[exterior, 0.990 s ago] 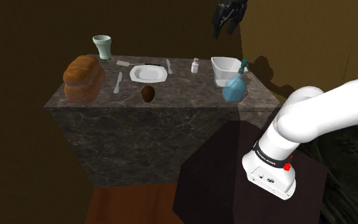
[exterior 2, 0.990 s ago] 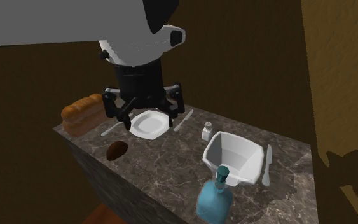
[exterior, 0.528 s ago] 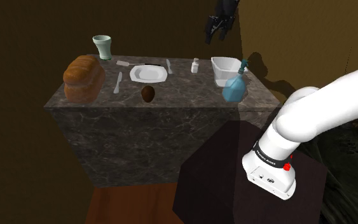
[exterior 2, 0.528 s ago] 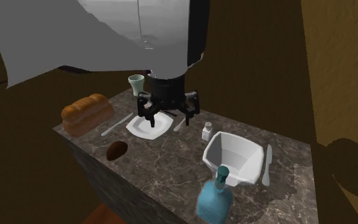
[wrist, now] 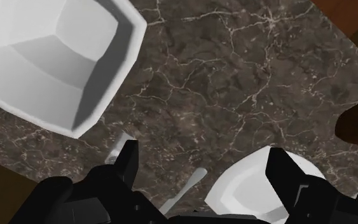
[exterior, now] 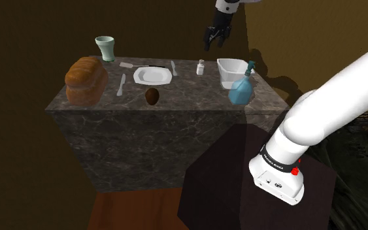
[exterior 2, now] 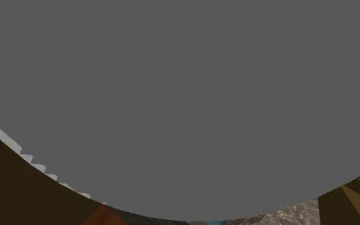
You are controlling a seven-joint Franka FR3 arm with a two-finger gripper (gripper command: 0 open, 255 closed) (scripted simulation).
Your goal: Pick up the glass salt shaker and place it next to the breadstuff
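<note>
Seemingly the reaching stage: hovering with gripper [exterior: 213,44] spread wide and empty above the shaker [exterior: 201,66], upright on the counter [exterior: 195,104] between plate [exterior: 153,76] and bowl [exterior: 231,72], well apart from the bread [exterior: 86,80]; next, likely descend, straddle it, close.

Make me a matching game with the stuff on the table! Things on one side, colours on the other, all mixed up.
Things:
1. bread loaf
2. spray bottle
3. cup
4. plate

Colours:
A. blue
B. white
C. brown
D. pale green

Right pairs: 1-C, 2-A, 3-D, 4-B.
</note>
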